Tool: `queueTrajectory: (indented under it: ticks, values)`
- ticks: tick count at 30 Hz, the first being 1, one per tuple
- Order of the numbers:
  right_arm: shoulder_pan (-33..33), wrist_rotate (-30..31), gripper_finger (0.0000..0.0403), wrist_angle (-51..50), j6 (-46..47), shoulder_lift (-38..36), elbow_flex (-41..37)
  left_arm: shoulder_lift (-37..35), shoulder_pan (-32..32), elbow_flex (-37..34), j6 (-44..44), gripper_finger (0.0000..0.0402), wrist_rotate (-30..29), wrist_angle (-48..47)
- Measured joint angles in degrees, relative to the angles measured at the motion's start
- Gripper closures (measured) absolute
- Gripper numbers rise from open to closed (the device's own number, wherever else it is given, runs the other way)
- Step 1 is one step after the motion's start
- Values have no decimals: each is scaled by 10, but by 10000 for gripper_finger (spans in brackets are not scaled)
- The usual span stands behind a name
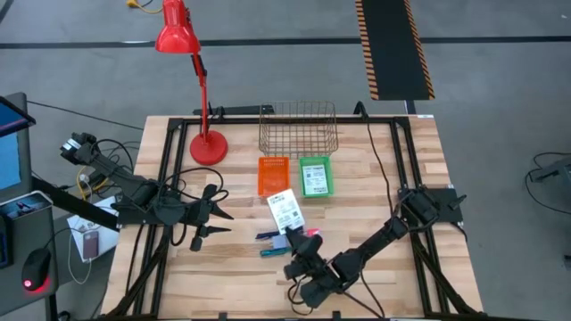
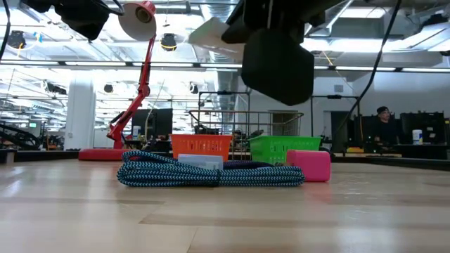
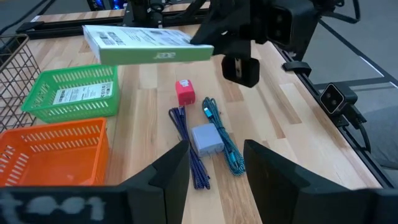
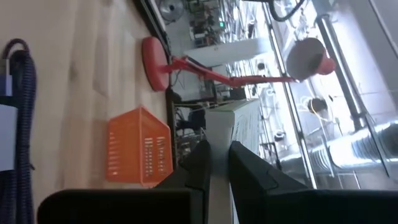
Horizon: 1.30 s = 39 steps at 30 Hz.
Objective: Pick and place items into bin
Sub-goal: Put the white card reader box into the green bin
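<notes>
My right gripper is over the table's middle near part, shut on a flat white box with black printed labels and a green edge. Below it on the wood lie a small pink block, a dark blue cable, a teal braided cable and a grey plug. My left gripper is open, level above the table to their left, touching nothing. The low view shows the teal cable and the pink block resting flat on the table. My right gripper pinches the flat white box at its near end, one finger under a broad face and one over it. The fingers reach in level from the table's near side, along the box. The box is lifted clear and lies about flat, label face up.
An orange bin and a green bin stand side by side beyond the items, with a wire basket behind them at the far edge. A red desk lamp stands far left. Black rails frame the table top.
</notes>
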Motion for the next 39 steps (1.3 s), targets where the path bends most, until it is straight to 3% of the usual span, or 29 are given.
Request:
queueTrajectory:
  ticks: [10,14,21,31,34,39]
  values:
    - [-17,6,368,-6,0,-15,1,0,0,0,-5,260,0,-1]
    - [-25,5,368,-61,39,-37,-4,0,0,0,-5,260,0,-3]
    - [-35,25,367,-343,284,-96,-5,0,0,0,-5,260,0,-3]
    - [-80,-166,367,-723,687,-134,-5,0,0,0,-5,260,0,-3]
    - [-97,-192,367,-775,733,-129,-6,0,0,0,-4,260,0,-3]
    - [-119,-226,367,-763,708,-119,-6,0,0,0,-2,260,0,-3]
